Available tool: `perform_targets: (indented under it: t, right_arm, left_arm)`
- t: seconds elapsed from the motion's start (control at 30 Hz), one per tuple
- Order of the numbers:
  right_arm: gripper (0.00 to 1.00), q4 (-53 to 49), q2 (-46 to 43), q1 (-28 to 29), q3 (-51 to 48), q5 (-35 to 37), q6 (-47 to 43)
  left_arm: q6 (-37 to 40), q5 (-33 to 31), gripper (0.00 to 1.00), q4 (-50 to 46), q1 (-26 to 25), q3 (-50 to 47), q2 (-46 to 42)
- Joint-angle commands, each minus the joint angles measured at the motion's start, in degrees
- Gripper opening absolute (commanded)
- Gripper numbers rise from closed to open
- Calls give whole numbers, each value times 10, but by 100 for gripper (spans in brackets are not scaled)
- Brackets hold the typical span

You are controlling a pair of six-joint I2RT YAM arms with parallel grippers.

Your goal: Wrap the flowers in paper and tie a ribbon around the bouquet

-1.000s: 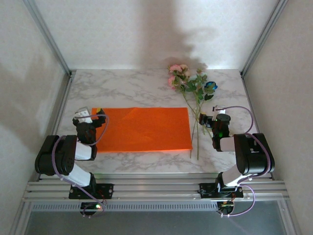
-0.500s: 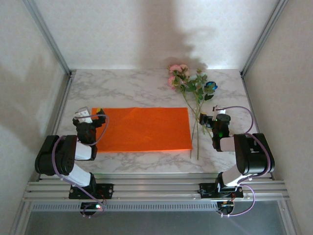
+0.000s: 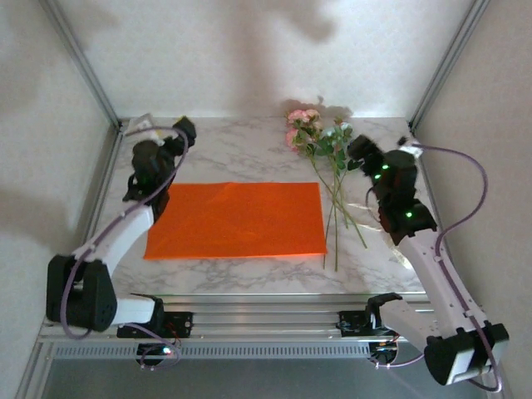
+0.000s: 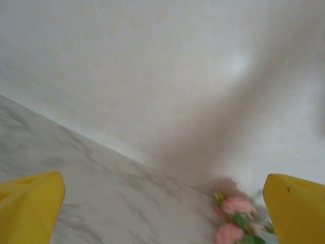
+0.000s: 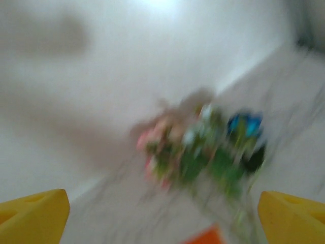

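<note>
Paper laid flat for wrapping. Flowers placed just beside its right edge (stems not yet on sheet). Left gripper held past paper's far-left corner, right gripper aimed at blooms. Both pairs of fingers spread wide, nothing gripped.

A large, thin sheet of bright orange wrapping paper lies flat and unfolded on the marble tabletop, a little left of centre, its long sides running left to right. Just beside its right edge a small bunch of artificial flowers lies on its side. The pink blooms and green leaves sit at the far end, beyond the sheet's far right corner. The long thin green stems point toward the near edge and fan apart, one splaying off to the right. Whether the leftmost stem touches the sheet's near right corner I cannot tell. The left wrist view catches the pink blooms low on the right. The right wrist view shows the bunch blurred, a blue bloom on its right side.
</note>
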Motion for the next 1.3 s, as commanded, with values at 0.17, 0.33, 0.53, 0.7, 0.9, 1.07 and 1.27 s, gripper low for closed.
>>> perform_targets:
  t: [0.17, 0.33, 0.53, 0.7, 0.9, 1.07, 1.27]
  right_arm:
    - [69, -243, 28, 184, -167, -222, 386]
    - [68, -139, -71, 271, -304, -201, 604]
    - [67, -56, -18, 280, -339, -146, 634]
    - [62, 25, 40, 280, -338, -89, 647]
    - [56, 96, 135, 269, -298, -78, 635]
    - [38, 114, 186, 249, -276, -71, 579]
    - [0, -36, 207, 219, -117, -79, 309]
  left_arm:
    - [-39, 150, 67, -348, -69, 82, 197]
    - [-44, 169, 54, -353, -90, 89, 256]
    - [-39, 177, 54, -341, -93, 67, 251]
    - [-29, 181, 54, -352, -89, 64, 228]
    - [-29, 185, 54, -355, -80, 73, 213]
    - [-30, 182, 54, -354, -73, 72, 197]
    - [-51, 168, 54, -364, -44, 60, 160]
